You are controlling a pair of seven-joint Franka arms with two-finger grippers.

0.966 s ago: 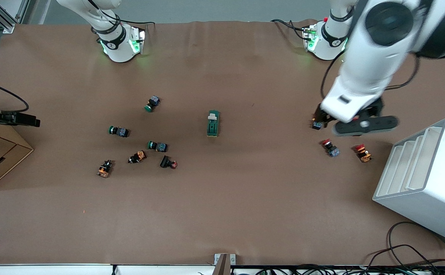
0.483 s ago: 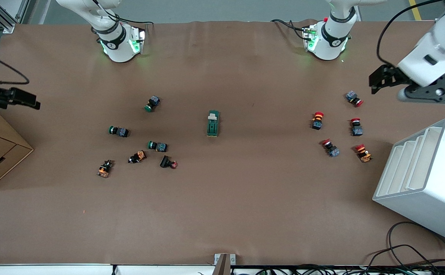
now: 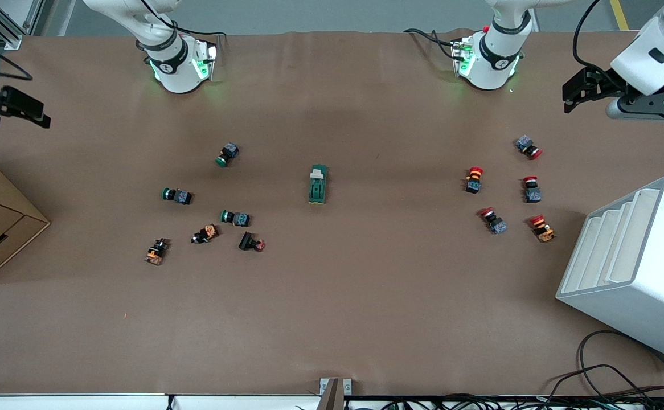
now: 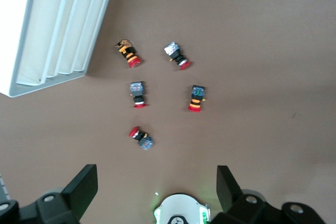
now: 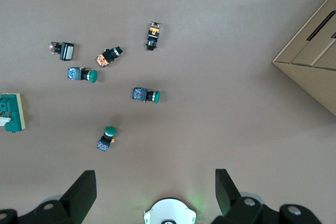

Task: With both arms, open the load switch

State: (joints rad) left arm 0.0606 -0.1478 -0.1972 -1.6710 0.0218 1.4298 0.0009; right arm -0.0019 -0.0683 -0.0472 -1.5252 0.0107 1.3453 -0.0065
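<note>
Load switch (image 3: 318, 184) alone at mid-table, lever state unreadable.
Left gripper (image 4: 156, 188) and right gripper (image 5: 155, 187) both raised well clear, fingers apart, gripping nothing.

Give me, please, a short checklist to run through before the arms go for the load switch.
1. Load switch in plain view mid-table, nothing on it: ok.
2. Left pincer open, holding nothing: ok.
3. Right pincer open, holding nothing: ok.
4. Either pincer over the switch: not ok; both hang at the table's ends.
5. Nearest green-capped button apart from the switch: ok.
6. Switch lever's position: cannot tell.
</note>
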